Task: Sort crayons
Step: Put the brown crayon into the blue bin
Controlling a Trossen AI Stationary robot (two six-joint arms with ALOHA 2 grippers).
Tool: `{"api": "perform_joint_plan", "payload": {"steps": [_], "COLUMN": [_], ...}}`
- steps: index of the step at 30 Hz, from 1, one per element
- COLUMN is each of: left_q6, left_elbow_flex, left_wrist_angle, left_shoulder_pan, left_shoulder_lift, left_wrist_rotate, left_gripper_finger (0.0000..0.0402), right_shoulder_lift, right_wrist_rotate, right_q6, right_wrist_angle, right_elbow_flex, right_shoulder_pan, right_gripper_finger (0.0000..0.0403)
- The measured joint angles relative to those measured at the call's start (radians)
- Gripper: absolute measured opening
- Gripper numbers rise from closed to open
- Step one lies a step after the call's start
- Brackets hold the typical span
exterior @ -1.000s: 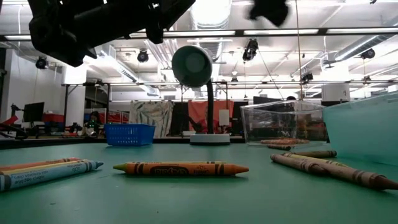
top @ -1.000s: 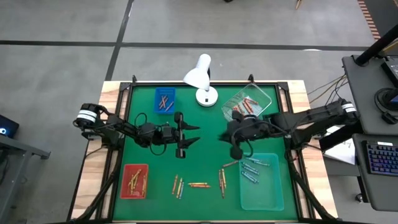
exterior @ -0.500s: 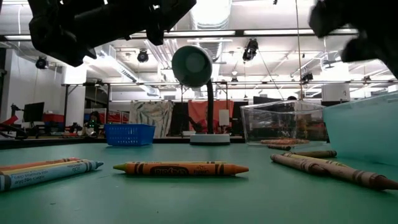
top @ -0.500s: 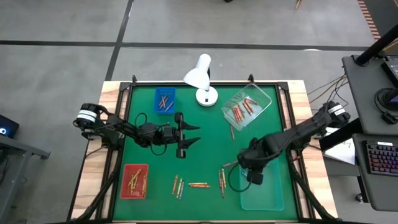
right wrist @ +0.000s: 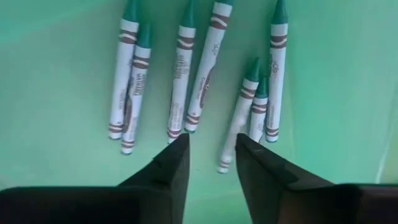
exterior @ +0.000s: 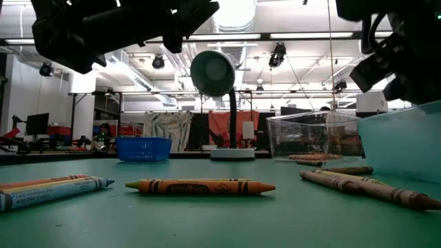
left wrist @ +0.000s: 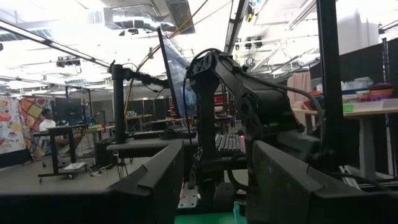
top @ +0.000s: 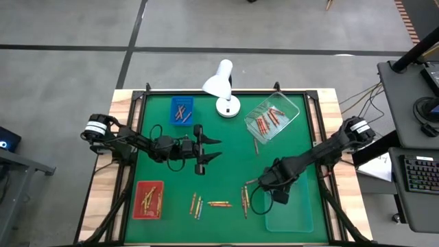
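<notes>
seven crayons [right wrist: 186, 74] lie in the pale green tray [top: 291, 218] under the right gripper [right wrist: 211, 155], its fingers slightly parted and empty.

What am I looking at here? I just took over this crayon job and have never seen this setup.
Two dark robot arms work at a green table. One camera looks down from above, one sits at table height, and one rides on each wrist. The left gripper hangs open over the table's middle, holding nothing. The right gripper is over the pale green tray, open and empty, with light blue crayons lying below it. More crayons lie loose near the front edge. A red tray, a blue basket, a clear box and a white lamp also sit there.
</notes>
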State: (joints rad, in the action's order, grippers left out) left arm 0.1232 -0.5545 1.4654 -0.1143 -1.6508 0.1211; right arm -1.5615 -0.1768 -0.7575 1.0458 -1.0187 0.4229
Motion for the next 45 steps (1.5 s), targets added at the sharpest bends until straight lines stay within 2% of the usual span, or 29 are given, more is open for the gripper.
{"api": "perform_joint_plan", "payload": {"steps": [5,12,19,25,34,45], "left_q6": [-0.001,-0.004,-0.002,0.022,0.109,0.192], "left_elbow_flex": [0.0,0.0,-0.006,0.002,0.009,0.01], "left_wrist_angle": [-0.003,-0.019,-0.03,-0.049,-0.261,-0.597], "left_shoulder_pan": [0.0,0.0,0.0,0.0,0.001,0.008], "left_shoulder_lift": [0.0,0.0,0.006,0.093,0.284,0.509], "left_wrist_rotate": [0.0,0.0,0.003,0.003,0.01,0.03], "left_gripper_finger": [0.0173,0.0173,0.0173,0.0173,0.0173,0.0173], "right_shoulder_lift": [0.006,0.076,0.116,0.076,-0.043,-0.144], "right_wrist_rotate": [-0.004,0.003,0.186,0.275,0.336,0.339], "right_q6": [0.014,-0.071,-0.301,-0.319,-0.253,-0.324], "right_wrist_angle": [0.006,0.074,0.071,0.062,0.065,0.077], "right_elbow_flex": [-0.022,-0.124,-0.253,-0.359,-0.403,-0.38], "right_shoulder_pan": [0.0,-0.005,-0.058,-0.124,-0.216,-0.28], "right_gripper_finger": [0.0149,0.0148,0.0118,0.0092,0.0089,0.0092]}}
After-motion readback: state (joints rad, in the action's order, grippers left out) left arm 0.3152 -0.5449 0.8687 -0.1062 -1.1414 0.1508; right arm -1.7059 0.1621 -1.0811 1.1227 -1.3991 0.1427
